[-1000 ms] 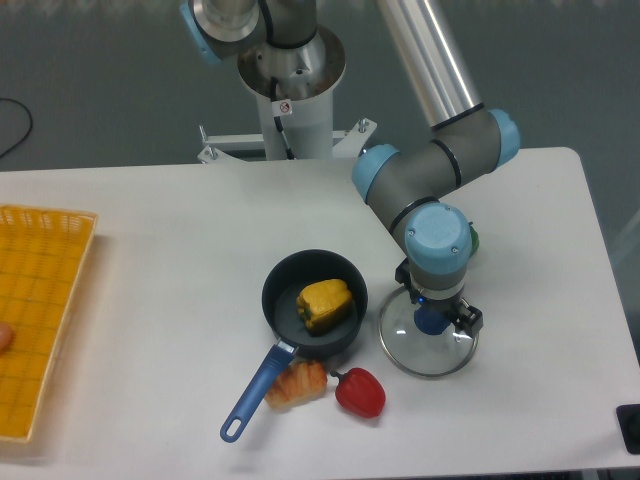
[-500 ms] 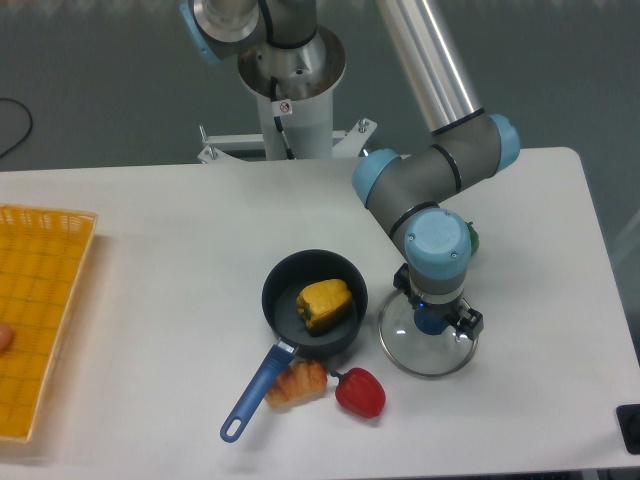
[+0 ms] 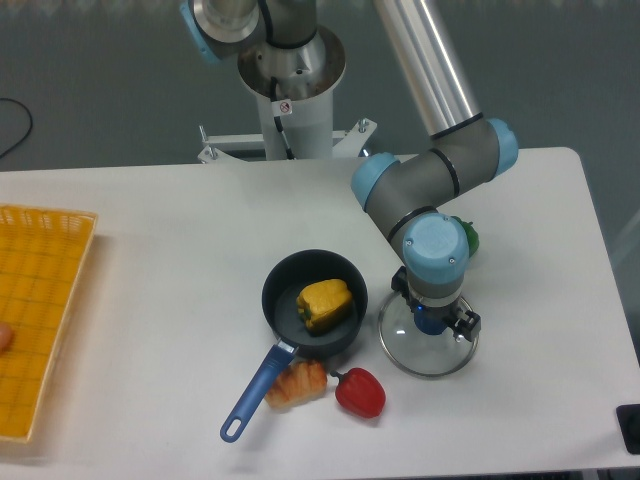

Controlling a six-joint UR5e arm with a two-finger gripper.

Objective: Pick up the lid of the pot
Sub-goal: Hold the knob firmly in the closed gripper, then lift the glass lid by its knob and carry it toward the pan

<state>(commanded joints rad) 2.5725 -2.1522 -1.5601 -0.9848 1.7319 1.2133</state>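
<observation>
Fingers (image 3: 467,322): spread, and right at the blue knob (image 3: 427,324)!
Pot lid (image 3: 423,362): flat on the tabletop (image 3: 540,400), just beside the pan (image 3: 288,280).

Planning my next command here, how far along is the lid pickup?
The approach looks done: the gripper is at the blue knob of the glass lid, fingers apart. Nothing looks gripped; the lid lies on the table. Left: closing on the knob, then lifting.
</observation>
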